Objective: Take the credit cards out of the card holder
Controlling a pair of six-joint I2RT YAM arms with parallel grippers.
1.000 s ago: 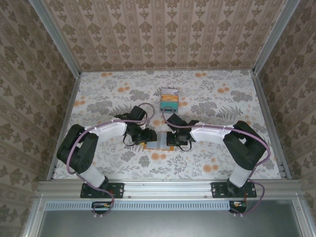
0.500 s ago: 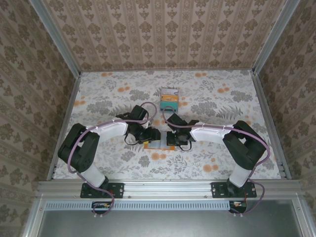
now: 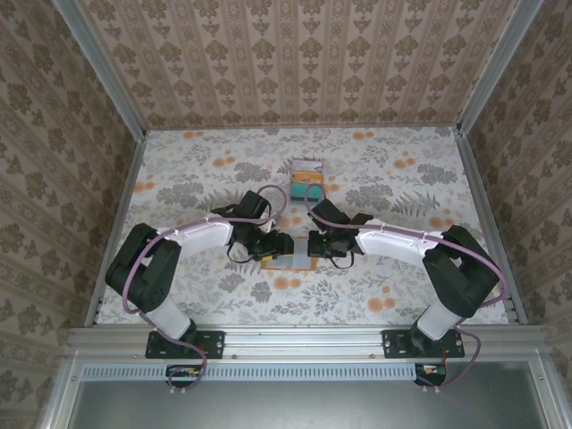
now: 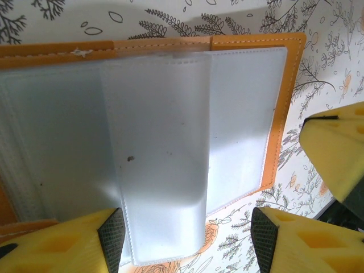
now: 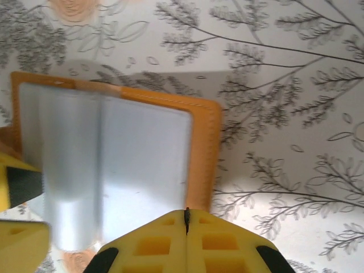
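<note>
The card holder (image 3: pixel 287 262) lies open on the floral table between my two grippers, orange rim up, pale blue-grey sleeves showing (image 4: pixel 239 114) (image 5: pixel 145 165). One clear sleeve flap (image 4: pixel 162 170) stands lifted in the middle, with no card visible in it. My left gripper (image 4: pixel 187 236) is open, its left pad beside the flap's lower edge and its right pad off the holder. My right gripper (image 5: pixel 186 219) is shut, its tip raised just above the holder's orange edge. The credit cards (image 3: pixel 307 177), teal, orange and whitish, lie stacked farther back on the table.
Patterned walls and metal frame rails (image 3: pixel 121 214) enclose the table on three sides. Both arms (image 3: pixel 201 234) (image 3: pixel 402 243) reach in toward the centre. Open floral tabletop (image 3: pixel 411 179) spreads to the left, right and back.
My left gripper has slid right toward the holder. The right arm has swung its elbow outward and its gripper has shifted slightly back, still shut at the holder.
</note>
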